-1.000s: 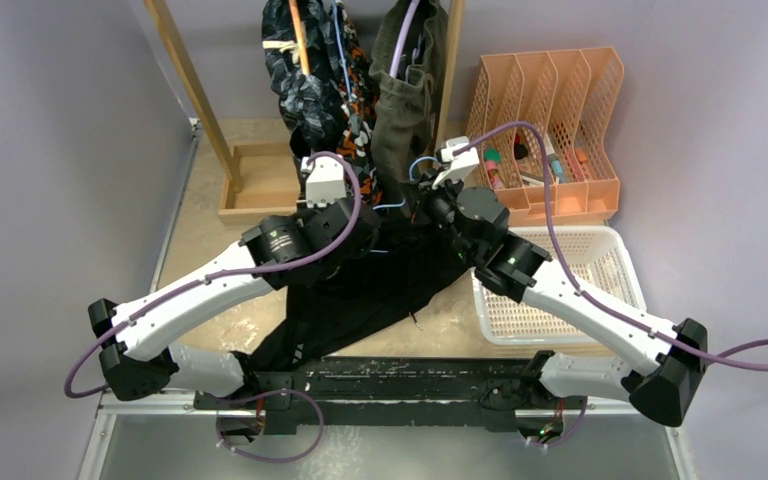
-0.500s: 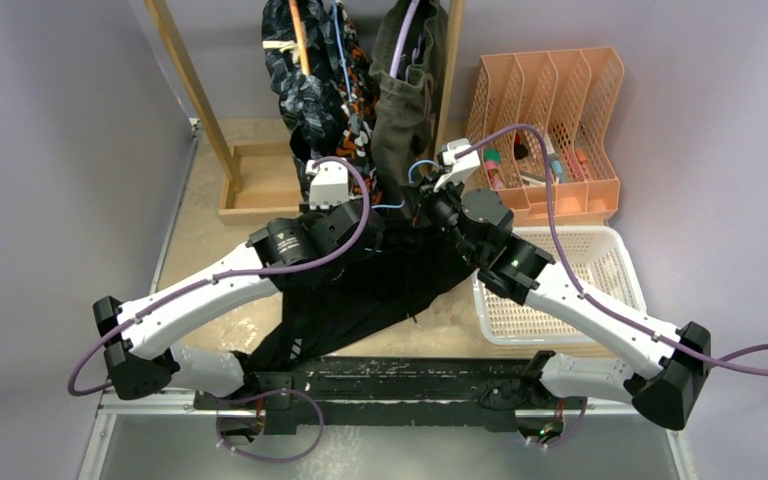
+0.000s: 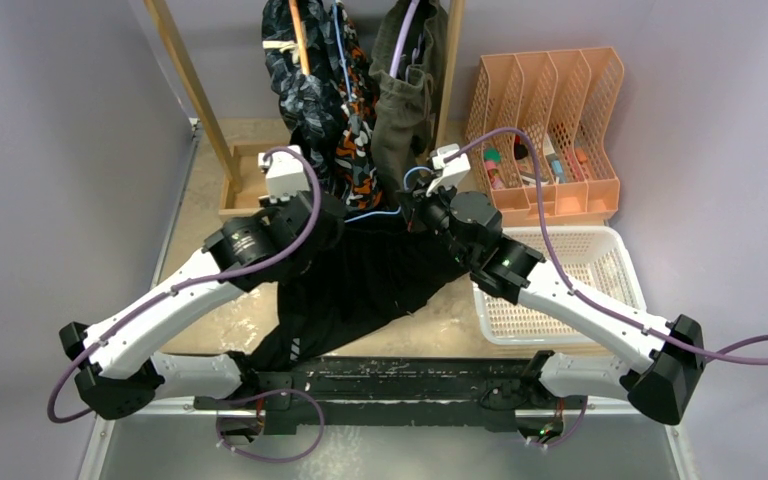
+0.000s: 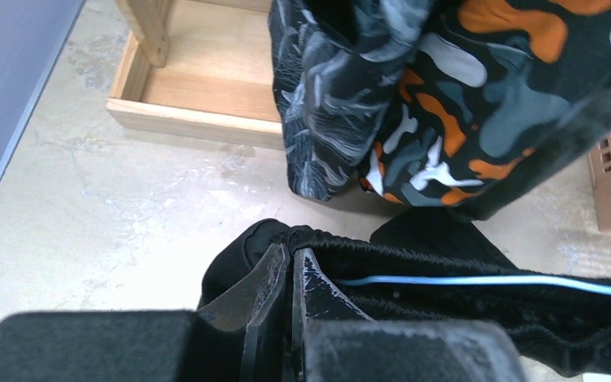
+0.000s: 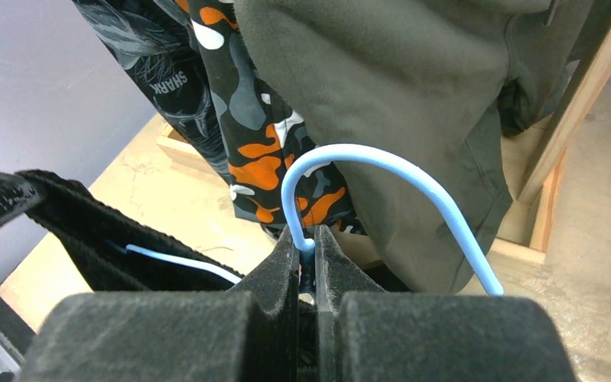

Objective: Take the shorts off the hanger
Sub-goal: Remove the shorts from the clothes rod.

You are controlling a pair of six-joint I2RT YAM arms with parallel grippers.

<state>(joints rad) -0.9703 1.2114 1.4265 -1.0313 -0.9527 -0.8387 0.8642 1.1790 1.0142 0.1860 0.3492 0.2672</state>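
The plain black shorts (image 3: pixel 360 285) hang between my two arms on a light blue hanger (image 5: pixel 382 171). My left gripper (image 4: pixel 292 255) is shut on the black waistband (image 4: pixel 414 267) at its left end; the blue hanger bar (image 4: pixel 485 281) runs along inside it. My right gripper (image 5: pixel 306 239) is shut on the neck of the blue hanger, below its hook. The navy printed shorts (image 3: pixel 300 85), the orange camo shorts (image 3: pixel 352 140) and the olive shorts (image 3: pixel 405 100) hang on the wooden rack behind.
A wooden rack (image 3: pixel 185 75) with a tray base (image 3: pixel 250 185) stands at the back left. An orange file sorter (image 3: pixel 550 130) is at the back right. A white basket (image 3: pixel 570 290) sits under my right arm.
My left gripper has pulled the waistband end to the left and back, stretching the black shorts along the hanger. My right gripper has stayed almost in place with the hanger.
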